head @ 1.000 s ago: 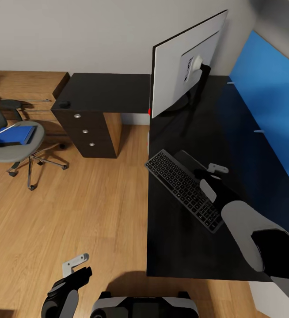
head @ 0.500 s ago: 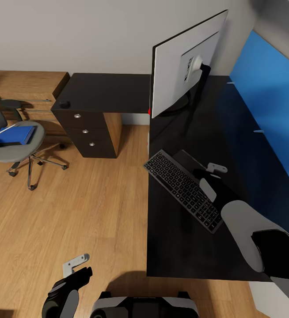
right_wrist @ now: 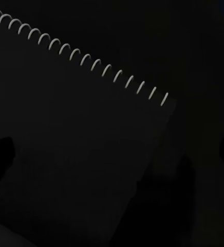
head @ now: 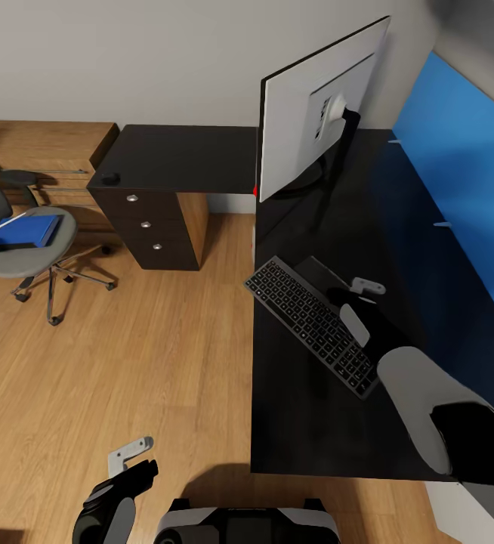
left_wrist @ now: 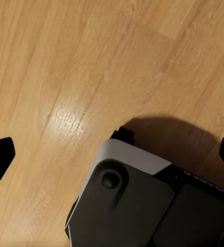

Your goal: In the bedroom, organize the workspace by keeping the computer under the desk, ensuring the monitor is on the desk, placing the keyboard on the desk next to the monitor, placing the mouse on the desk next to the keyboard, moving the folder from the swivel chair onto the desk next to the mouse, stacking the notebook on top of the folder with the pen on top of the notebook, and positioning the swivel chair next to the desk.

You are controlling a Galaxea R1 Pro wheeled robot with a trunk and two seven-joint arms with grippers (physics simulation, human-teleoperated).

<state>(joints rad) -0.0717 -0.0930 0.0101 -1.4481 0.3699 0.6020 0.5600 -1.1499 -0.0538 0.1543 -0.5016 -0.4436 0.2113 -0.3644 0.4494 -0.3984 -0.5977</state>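
Observation:
The monitor (head: 307, 113) stands on the black desk (head: 398, 249), its grey back toward me. The keyboard (head: 311, 325) lies slanted near the desk's left edge, one corner overhanging. The dark spiral-bound notebook (head: 324, 270) (right_wrist: 81, 128) lies just beyond it. My right gripper (head: 355, 296) (right_wrist: 112, 154) hovers open over the notebook, beside the keyboard. The mouse (head: 111, 179) sits on the desk's far wing. The blue folder (head: 24, 230) rests on the swivel chair (head: 20, 261), with what looks like a thin white pen (head: 13, 220) along its edge. My left gripper (head: 134, 459) (left_wrist: 112, 154) hangs open over the floor.
A dark drawer unit (head: 145, 227) with silver knobs stands under the desk's wing. A low light-wood counter (head: 43, 143) runs behind the chair. A blue wall panel (head: 466, 174) backs the desk. A small red light (head: 256, 191) glows below the monitor's corner. My base (left_wrist: 143, 206) is below the left gripper.
The keyboard has slid slightly toward the desk's left edge, and my right arm has shifted a little the same way. The left arm is unmoved.

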